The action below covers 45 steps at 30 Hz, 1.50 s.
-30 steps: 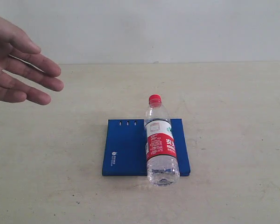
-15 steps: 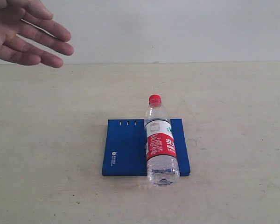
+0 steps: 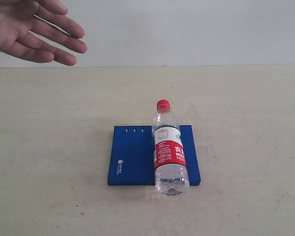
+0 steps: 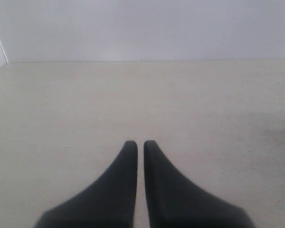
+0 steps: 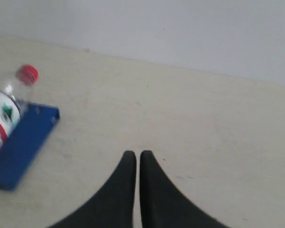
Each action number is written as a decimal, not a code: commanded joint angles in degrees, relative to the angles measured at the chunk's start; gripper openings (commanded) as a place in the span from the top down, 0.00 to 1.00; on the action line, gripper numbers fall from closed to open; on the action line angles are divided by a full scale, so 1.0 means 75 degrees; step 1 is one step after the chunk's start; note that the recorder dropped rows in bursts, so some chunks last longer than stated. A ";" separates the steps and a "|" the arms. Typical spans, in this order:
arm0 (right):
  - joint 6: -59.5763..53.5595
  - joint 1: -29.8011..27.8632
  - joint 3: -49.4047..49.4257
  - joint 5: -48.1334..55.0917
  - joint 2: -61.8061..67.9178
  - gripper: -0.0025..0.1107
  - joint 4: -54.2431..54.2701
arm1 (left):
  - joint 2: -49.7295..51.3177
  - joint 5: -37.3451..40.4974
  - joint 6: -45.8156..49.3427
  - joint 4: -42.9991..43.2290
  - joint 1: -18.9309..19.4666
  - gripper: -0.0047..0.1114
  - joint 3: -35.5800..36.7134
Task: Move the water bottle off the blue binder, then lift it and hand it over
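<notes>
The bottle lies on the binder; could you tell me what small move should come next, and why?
Probably ease the right gripper toward the bottle: it lies on the right side of the binder, that wrist view shows it, and the gripper, shut, is apart from it.

I'm seeing clear, glossy plastic on the water bottle (image 3: 170, 152), with a shiny label. The blue binder (image 3: 132, 157) is looking smooth and matt, the counter (image 3: 246, 113) pale, matt, speckled. The left gripper (image 4: 140, 142) and right gripper (image 5: 134, 153) are showing matt black jaws.
</notes>
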 commanded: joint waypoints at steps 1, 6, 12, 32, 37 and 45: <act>0.1085 0.0008 -0.0023 -0.1403 0.0014 0.97 0.2328 | 0.0029 -0.0059 -0.0066 0.0025 0.0023 0.92 -0.0031; 0.3212 0.0008 -0.0023 -0.2290 0.0014 0.97 0.4787 | 0.0029 -0.0059 -0.0066 0.0025 0.0023 0.92 -0.0031; 0.3556 0.0008 -0.0023 -0.2611 0.0014 0.97 0.4868 | 0.0029 -0.0059 -0.0066 0.0025 0.0023 0.92 -0.0031; -0.4591 0.0008 -0.6863 0.3927 1.0210 0.94 0.6983 | 0.0029 -0.0059 -0.0066 0.0025 0.0023 0.92 -0.0031; -0.5786 0.0082 -0.8606 0.5008 1.2046 0.61 0.8268 | 0.0029 -0.0059 -0.0066 0.0025 0.0023 0.92 -0.0031; -0.5105 0.0349 -1.0017 0.4529 1.3893 0.31 0.8145 | 0.0029 -0.0059 -0.0066 0.0025 0.0023 0.92 -0.0031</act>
